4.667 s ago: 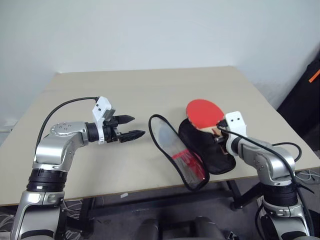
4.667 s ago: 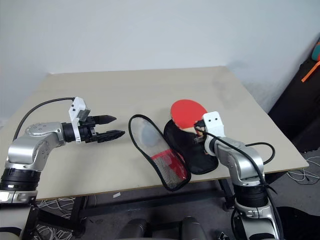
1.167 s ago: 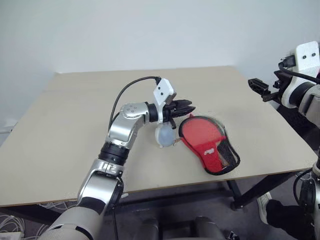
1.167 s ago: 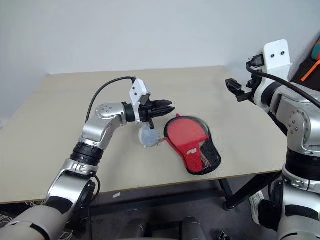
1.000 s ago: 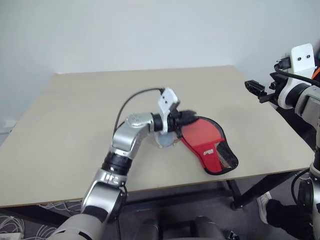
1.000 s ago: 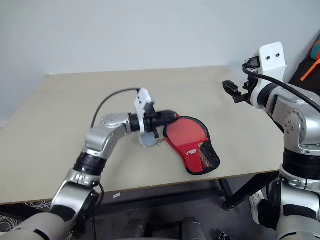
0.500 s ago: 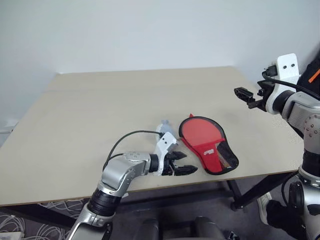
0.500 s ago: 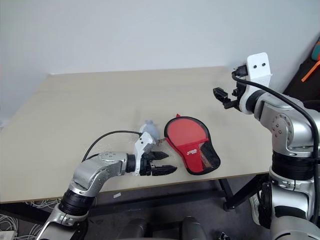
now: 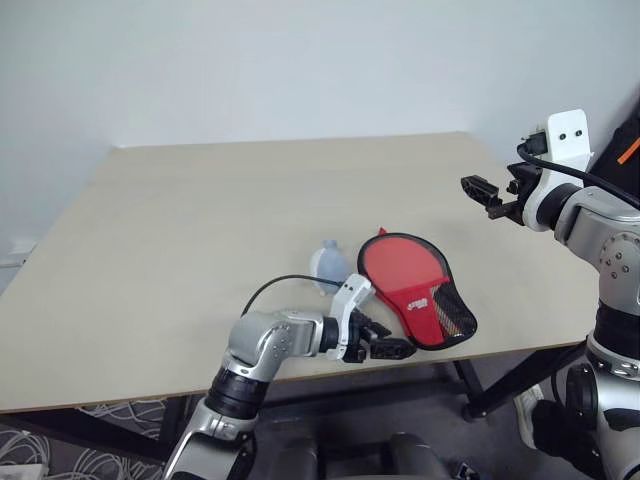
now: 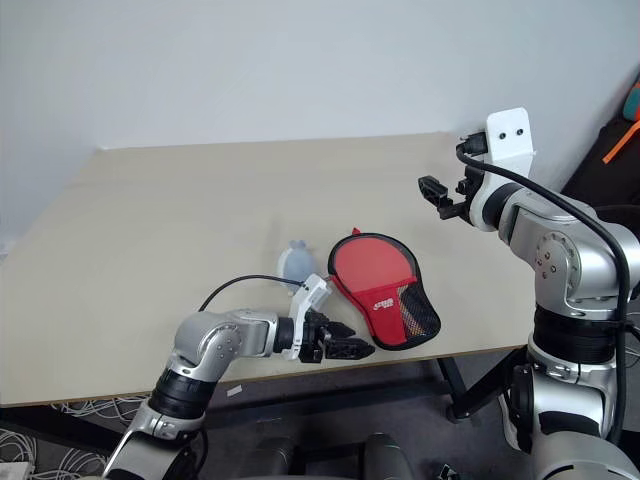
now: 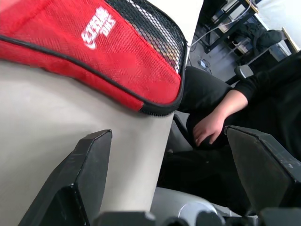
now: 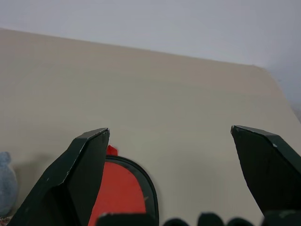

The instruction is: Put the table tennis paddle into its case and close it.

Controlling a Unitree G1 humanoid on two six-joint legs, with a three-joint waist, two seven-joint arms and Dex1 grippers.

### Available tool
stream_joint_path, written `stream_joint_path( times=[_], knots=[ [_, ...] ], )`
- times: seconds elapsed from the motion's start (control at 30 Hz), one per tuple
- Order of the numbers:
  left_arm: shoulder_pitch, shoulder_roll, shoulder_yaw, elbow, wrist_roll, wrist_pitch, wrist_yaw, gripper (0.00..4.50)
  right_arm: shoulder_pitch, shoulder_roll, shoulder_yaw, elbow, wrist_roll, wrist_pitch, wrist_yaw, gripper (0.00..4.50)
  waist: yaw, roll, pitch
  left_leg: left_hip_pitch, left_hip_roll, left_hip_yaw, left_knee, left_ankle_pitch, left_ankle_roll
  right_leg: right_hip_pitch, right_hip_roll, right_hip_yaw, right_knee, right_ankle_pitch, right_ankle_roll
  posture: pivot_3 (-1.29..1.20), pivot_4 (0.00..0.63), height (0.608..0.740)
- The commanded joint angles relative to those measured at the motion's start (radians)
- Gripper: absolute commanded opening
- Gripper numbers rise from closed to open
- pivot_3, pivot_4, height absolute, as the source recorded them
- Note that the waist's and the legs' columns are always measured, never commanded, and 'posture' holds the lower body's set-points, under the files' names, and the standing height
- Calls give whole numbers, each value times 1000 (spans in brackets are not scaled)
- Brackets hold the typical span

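Note:
The case [image 9: 430, 300] lies flat near the table's front right, see-through and mesh side up, black edging all round. The table tennis paddle's red face [image 9: 398, 265] shows through it, inside the case. The flap is down over the paddle; I cannot tell how the zip stands. My left gripper [image 9: 385, 347] is open and empty, low at the table's front edge, just in front of the case's narrow end [image 11: 108, 47]. My right gripper [image 10: 432, 190] is open and empty, raised above the table behind and to the right of the case.
A small grey round blob [image 9: 327, 265] sits on the table [image 9: 200, 220] right beside the case's round end. A person's hand [image 11: 207, 132] and dark sleeve show below the table's front edge. A dark bag stands at the far right.
My left gripper has let go at the case's round end, opened, and dropped back to the table's front edge. The right arm shifted slightly left. The case has stayed put.

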Motion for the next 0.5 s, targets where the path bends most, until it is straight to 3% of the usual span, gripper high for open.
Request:
stream_joint_path(
  times=[0.03, 0.5],
  knots=[
    [-36, -10, 4, 12, -17, 24, 19, 4069, -20, 3, -28, -40, 6, 1, -14, 4500, 0, 0, 0, 0, 0, 0, 0, 0, 0, 0, 0, 0, 0, 0, 0, 0, 0, 740],
    [-52, -114, 41, 77, -13, 140, 159, 4069, -28, 26, -26, -47, 6, 10, -27, 4500, 1, 1, -1, 0, -1, 0, 0, 0, 0, 1, 0, 0, 0, 0, 0, 0, 0, 740]
  ],
)
